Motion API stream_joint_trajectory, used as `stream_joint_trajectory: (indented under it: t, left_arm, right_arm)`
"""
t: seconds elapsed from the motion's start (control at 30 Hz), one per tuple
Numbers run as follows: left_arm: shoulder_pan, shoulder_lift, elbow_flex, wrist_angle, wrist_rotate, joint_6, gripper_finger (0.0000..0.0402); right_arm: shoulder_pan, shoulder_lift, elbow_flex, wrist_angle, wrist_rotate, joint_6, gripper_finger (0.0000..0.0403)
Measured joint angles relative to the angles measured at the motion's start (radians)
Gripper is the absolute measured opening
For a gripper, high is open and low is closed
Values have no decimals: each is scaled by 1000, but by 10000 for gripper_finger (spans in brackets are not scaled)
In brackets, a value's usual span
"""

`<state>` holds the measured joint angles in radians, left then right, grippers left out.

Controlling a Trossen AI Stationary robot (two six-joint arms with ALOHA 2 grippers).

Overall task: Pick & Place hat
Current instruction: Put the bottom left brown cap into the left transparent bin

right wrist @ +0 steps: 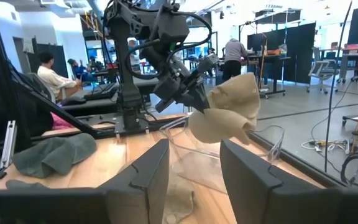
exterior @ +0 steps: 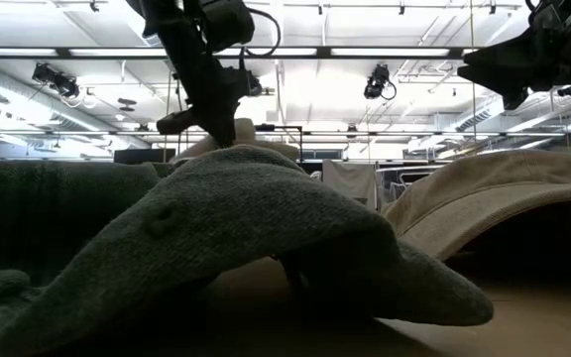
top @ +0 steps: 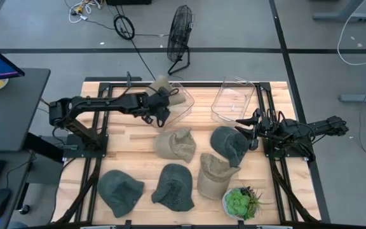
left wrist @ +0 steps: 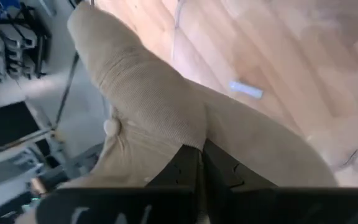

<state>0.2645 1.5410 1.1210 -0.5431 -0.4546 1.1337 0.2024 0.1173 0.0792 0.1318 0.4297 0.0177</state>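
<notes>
A tan hat (top: 161, 84) is held pinched in the left gripper (top: 159, 100), whose jaws are closed tight on a fold of the fabric, as is seen in the left wrist view; the hat hangs from the jaws in the air, above the far edge of the counter (top: 132, 156) and over the left clear plastic bin (top: 182, 102). The carry step is judged to be in hand, with the placing not yet done. For the next move, the jaws would need only to be spread. The right gripper (top: 241, 124) is held near the right clear bin (top: 234, 98), its jaws wide and holding nothing. 5 more hats are left on the counter.
</notes>
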Motion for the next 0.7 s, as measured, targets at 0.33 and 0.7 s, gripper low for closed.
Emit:
stream_joint_trajectory:
  t: [0.33,0.7]
  left_arm:
    - [-20,0,0,-35,192,-129,14]
    - [43,111,5,-98,345,-338,20]
  right_arm:
    - [0,0,0,0,0,0,149]
    - [0,0,0,-18,0,70,149]
